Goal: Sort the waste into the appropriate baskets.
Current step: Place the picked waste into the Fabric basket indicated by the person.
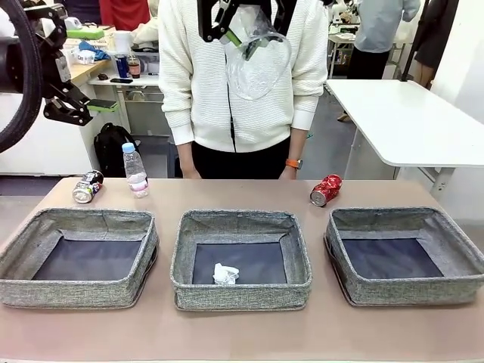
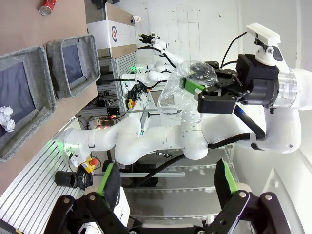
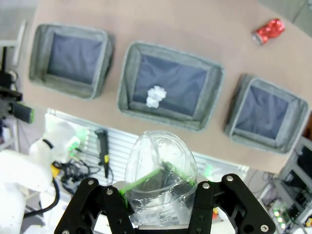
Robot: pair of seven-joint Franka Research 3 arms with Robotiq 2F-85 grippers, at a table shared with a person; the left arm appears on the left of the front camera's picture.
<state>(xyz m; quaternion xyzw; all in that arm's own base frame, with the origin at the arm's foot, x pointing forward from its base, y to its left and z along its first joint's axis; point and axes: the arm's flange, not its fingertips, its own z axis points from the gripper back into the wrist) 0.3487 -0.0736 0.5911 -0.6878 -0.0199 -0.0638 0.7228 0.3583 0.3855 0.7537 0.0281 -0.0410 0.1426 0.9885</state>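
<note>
1. The right jaws are clenching the clear plastic cup (image 3: 158, 168), suspending it high above the bench (image 1: 242, 333).
2. The left jaws are standing released, gripping nothing.
3. The crumpled paper ball (image 1: 224, 274) is lying in the middle basket (image 1: 240, 291).
4. The red can (image 1: 326, 190), dark can (image 1: 88, 187) and bottle (image 1: 135, 171) are resting on the bench beyond the baskets (image 1: 76, 291).

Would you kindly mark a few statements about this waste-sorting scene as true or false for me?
1. The right gripper is shut on the clear plastic cup. True.
2. The crumpled paper ball lies in the left basket. False: it lies in the middle basket.
3. The crushed red can lies on the table, outside the baskets. True.
4. The left gripper holds the small bottle. False: it is open and empty, and the bottle stands on the table.
</note>
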